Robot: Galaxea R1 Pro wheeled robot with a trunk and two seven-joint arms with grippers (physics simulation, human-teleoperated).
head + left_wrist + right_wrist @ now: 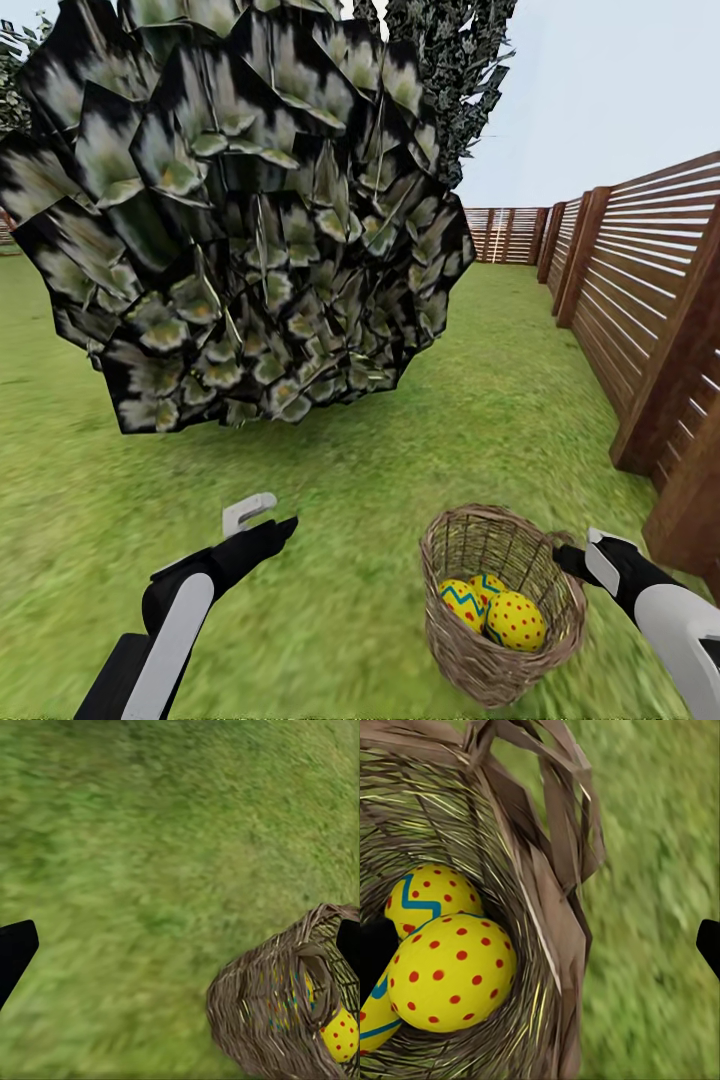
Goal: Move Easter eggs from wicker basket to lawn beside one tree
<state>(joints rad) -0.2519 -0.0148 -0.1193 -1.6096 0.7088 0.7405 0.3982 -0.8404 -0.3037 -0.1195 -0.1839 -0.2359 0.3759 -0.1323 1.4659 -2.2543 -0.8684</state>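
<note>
**Right claw straddling the basket rim, eggs lying inside**

In the head view the wicker basket (503, 605) is sitting on the lawn (330, 480) at about 5 o'clock, tilted a little toward the camera. The three Easter eggs (497, 607) are lying together at its bottom, touching one another: one dotted red in front, two with blue zigzags behind it.

The right gripper (568, 560) is reaching in from 4 o'clock and meeting the basket's rim on that side. In the right wrist view its claw (540, 945) is standing released, the dark fingertips (375, 956) spread wide, one inside the basket just beside the eggs and the other out over the grass, with the woven wall and a loop handle (547, 810) between them. It is grasping nothing.

The left gripper (265, 515) is hovering over bare grass at 7 o'clock, well apart from the basket. Its claw is also standing released and empty; the left wrist view is showing its two tips far apart, with the basket (277, 1005) lying near one of them.

A large dark-leaved bush (240, 210) is filling 10 to 12 o'clock, and a brown slatted fence (640, 300) is running along 2 to 3 o'clock.
</note>
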